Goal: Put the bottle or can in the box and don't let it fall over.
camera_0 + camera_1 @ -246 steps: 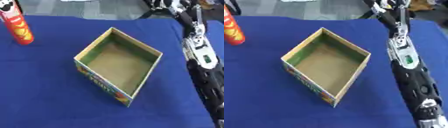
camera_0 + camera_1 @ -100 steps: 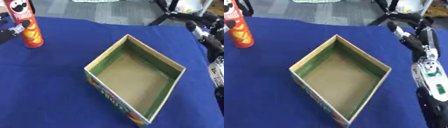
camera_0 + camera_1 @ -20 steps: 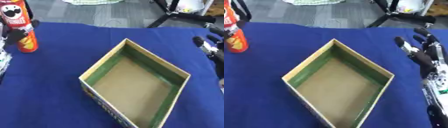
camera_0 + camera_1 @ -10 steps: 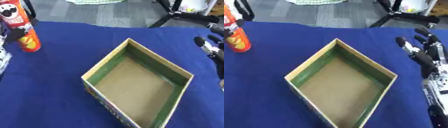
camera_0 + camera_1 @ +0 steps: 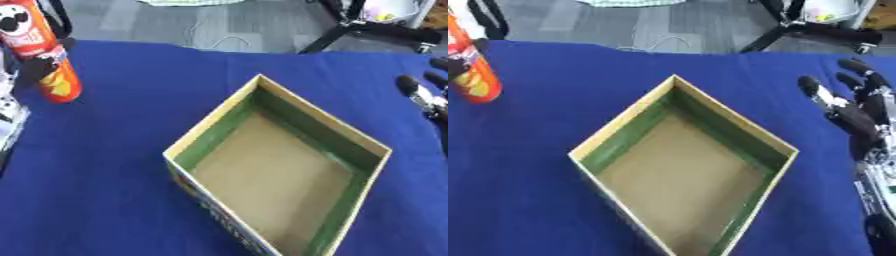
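A tall red crisp can [image 5: 31,32] stands upright on the blue table at the far left. My left hand [image 5: 37,70] comes in from the left edge, and its dark fingers curl round the can's middle. An open cardboard box [image 5: 226,132] with green inner walls and a brown floor sits at the centre, turned corner-on, with nothing inside. At the right edge my right hand [image 5: 855,117] hovers beside the box with its fingers straight and spread, holding nothing.
A blue cloth [image 5: 122,200] covers the table. Beyond its far edge lie grey floor and black stand legs [image 5: 376,30] at the upper right. The box's front corner runs off the lower edge of the view.
My left hand's fingers have closed round the can's middle. The can stays upright at the far left. The right hand has come down a little.
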Tool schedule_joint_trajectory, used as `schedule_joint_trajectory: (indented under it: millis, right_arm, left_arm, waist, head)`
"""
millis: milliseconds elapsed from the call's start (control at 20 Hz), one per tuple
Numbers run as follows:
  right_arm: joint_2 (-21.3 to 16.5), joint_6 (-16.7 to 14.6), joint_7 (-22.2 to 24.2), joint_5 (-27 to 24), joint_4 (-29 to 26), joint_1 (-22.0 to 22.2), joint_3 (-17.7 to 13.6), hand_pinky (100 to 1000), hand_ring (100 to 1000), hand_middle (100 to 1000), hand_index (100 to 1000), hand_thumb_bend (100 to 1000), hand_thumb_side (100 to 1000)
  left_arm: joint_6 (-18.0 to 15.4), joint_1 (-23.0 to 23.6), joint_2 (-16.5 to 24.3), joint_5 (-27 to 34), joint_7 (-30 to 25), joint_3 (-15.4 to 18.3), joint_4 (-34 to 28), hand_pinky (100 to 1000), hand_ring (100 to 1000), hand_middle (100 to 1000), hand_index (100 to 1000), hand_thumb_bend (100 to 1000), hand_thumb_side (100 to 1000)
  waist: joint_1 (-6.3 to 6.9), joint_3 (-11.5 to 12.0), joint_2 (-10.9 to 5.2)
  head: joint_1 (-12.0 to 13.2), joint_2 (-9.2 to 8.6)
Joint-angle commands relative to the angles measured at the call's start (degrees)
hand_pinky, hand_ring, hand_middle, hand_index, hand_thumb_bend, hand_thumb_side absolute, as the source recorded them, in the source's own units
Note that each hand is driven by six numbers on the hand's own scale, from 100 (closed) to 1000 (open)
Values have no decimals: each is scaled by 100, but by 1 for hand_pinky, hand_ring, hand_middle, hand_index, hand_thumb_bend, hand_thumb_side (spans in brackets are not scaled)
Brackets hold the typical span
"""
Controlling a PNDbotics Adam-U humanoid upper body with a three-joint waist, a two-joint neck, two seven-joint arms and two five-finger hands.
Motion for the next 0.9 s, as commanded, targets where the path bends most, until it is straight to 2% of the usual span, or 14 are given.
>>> schedule_joint_trajectory:
  millis: [50,200,600,900]
  right_arm:
    - [-97,2,21,-37,-123,-94,-27,742,941,1000,778,753,262]
    - [-104,7,26,-34,-121,-104,-34,742,942,1000,778,754,262]
    - [-90,15,23,-32,-120,-108,-49,744,942,1000,778,754,261]
    - [-84,20,26,-41,-110,-96,-58,745,942,1000,778,752,261]
  left_arm:
    - [-27,-132,200,86,107,49,-47,847,1000,932,872,753,547]
    - [-54,-131,201,112,126,42,-34,837,1000,919,822,724,543]
    - [-122,-149,183,196,208,41,-26,834,1000,907,760,620,538]
    - [-163,-158,192,251,224,44,-3,826,1000,893,720,586,528]
  waist:
    - [31,-10,-123]
    - [26,-10,-120]
    - [18,-25,-118]
    - [41,-46,-107]
  head:
    - [23,-89]
    - [22,-71]
    - [24,-47]
    - [57,-53]
